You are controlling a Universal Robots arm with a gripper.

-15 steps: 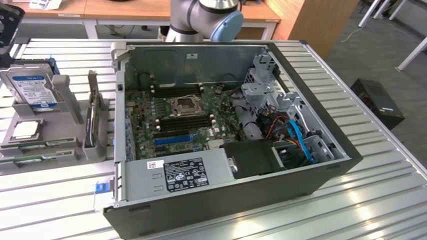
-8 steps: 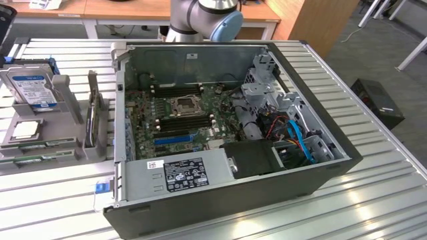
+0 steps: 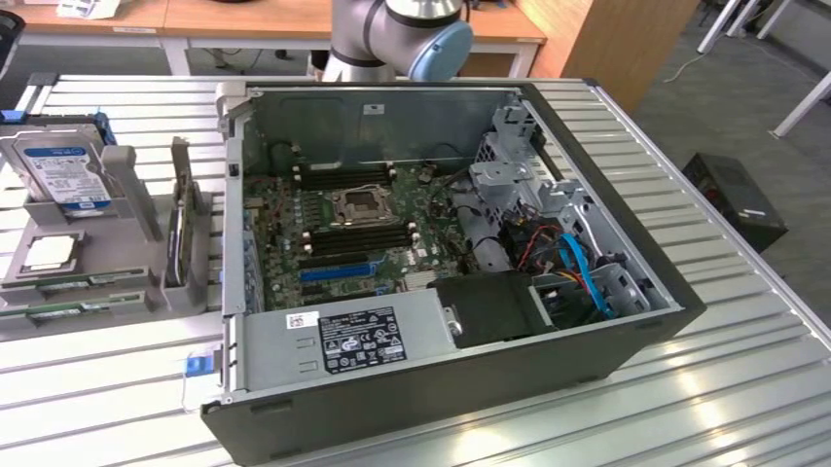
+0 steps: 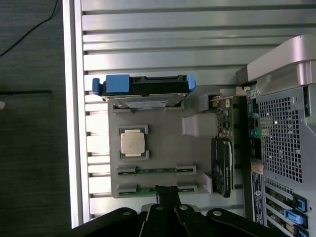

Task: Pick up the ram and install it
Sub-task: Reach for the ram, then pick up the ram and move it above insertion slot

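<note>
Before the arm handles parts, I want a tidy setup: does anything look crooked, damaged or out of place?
Nothing stands out. Both memory sticks lie straight in their cradles on the grey holder, the processor and hard drive sit square in theirs, and the open computer case shows no visible damage.

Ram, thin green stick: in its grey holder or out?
In. Two thin green ram sticks lie in slots of the grey plastic holder.
</note>
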